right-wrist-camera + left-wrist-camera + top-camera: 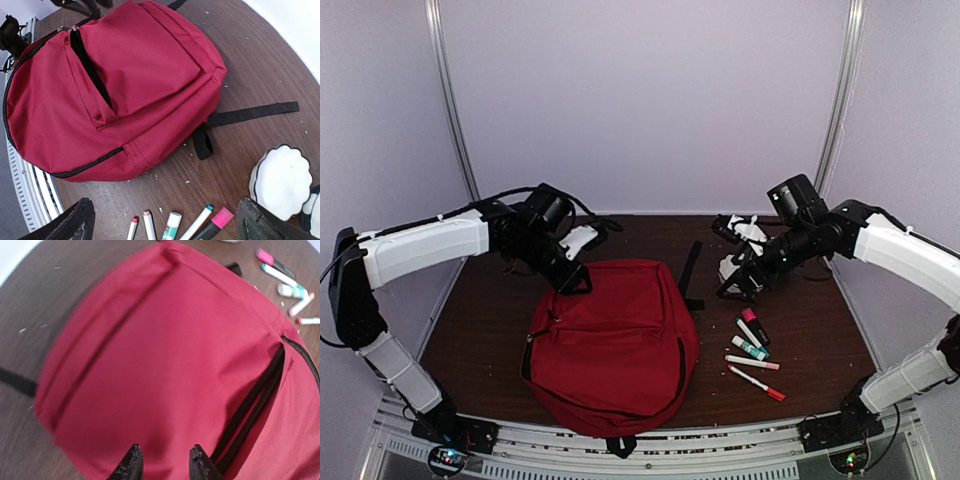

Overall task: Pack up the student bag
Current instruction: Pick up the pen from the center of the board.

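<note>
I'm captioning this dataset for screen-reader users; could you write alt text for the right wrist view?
A red backpack lies on a dark wooden table, a black strap trailing to the right. Along the bottom edge, markers sit between the wide-open jaws of the right gripper, near a white scalloped object.

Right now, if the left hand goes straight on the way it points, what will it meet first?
The bag: its red fabric lies straight ahead of the left hand, close to the fingertips, beside the black zipper. Whether they touch it is unclear.
</note>
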